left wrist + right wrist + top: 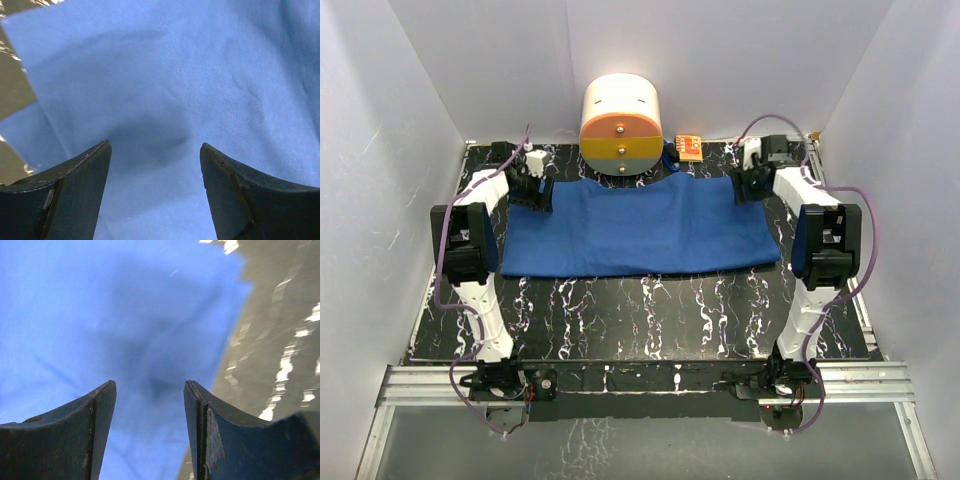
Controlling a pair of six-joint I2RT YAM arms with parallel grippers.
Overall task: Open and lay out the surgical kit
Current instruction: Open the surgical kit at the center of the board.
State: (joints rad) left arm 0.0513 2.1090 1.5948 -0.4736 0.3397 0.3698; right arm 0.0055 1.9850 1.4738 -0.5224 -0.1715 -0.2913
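Nearest the arm bases, at the bottom of the top view, the black marbled surface (640,320) lies bare. Above it, across the middle of the frame, the blue cloth (640,235) of the kit lies spread wide and almost flat, its near hem running roughly straight from left to right. No tray, instruments or packets show anywhere, and I cannot tell whether anything lies under the fabric.

The cloth looks thin, soft and light, with gentle wrinkles. I judge it will hang limp, drag along the surface and fold on itself rather than hold any shape. The glossy surface may let it slide when tugged. A flat sheet gives fingers little to bite on, so an edge or corner is the place to pinch.

At the cloth's far corners sit both arms. The left gripper (155,145) is over the upper left corner, jaws well apart with only blue fabric seen between them and nothing held. The right gripper (150,382) is at the upper right corner, close to the cloth's side edge, jaws parted somewhat less and likewise gripping nothing.

Farthest back, at top centre, the round cream-and-orange container (620,125) stands at the cloth's far hem, with the small orange box (686,147) just to its right.
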